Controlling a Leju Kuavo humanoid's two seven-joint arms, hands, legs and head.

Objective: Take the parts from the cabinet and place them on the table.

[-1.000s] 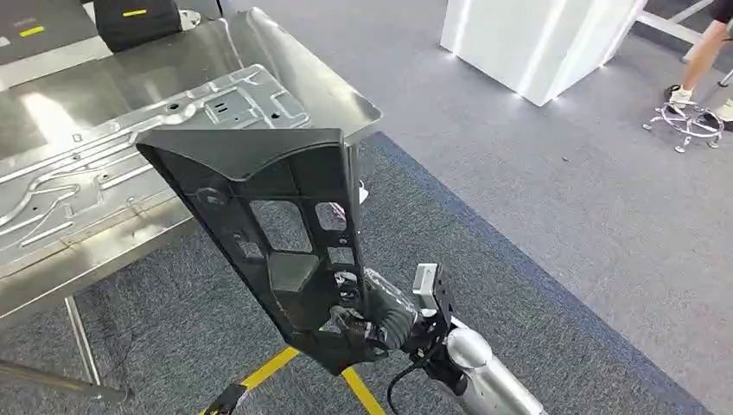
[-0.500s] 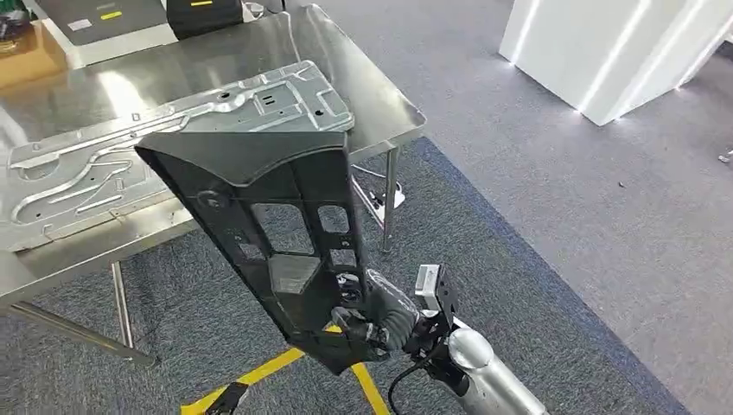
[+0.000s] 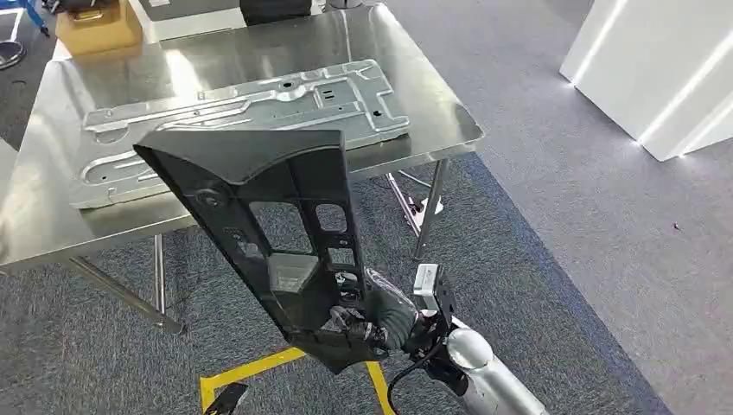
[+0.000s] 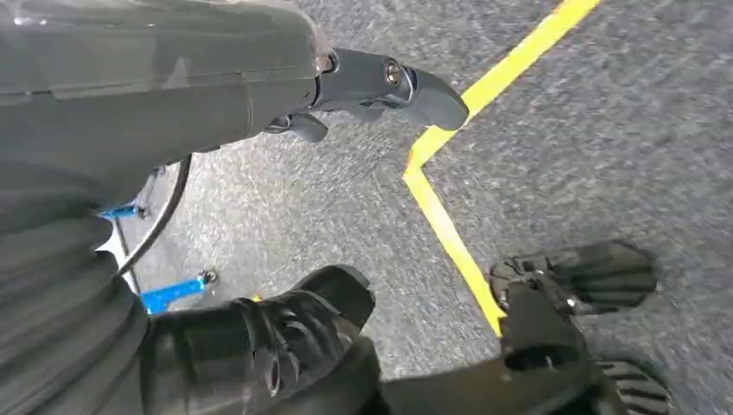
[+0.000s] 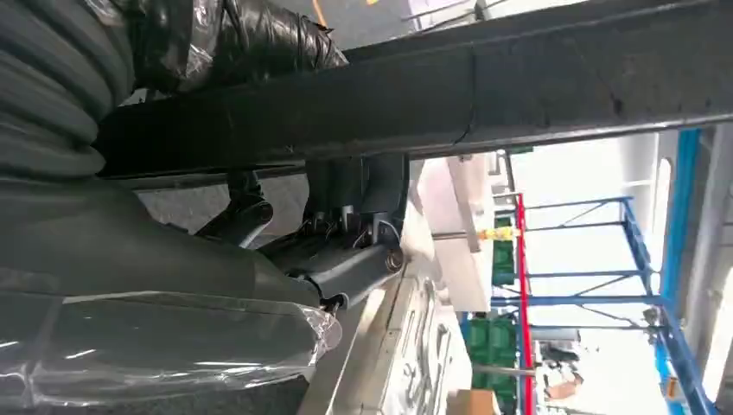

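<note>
A large black plastic part, a ribbed frame with several cut-outs, stands tilted in front of me, its wide end up and leaning left. My right hand grips its narrow lower end. In the right wrist view the part's dark edge runs across the picture with the right hand closed around it. The steel table lies ahead and to the left, beyond the part. My left hand hangs above the grey carpet with thumb and fingers apart, holding nothing.
A long stamped metal panel lies across the table's middle. A cardboard box sits at its far left corner. The table's legs stand on a dark carpet marked with yellow tape. A white block stands at the right.
The whole picture has shifted: the camera has swung left, bringing the table toward the centre. The black part and my right hand keep the same place in the picture.
</note>
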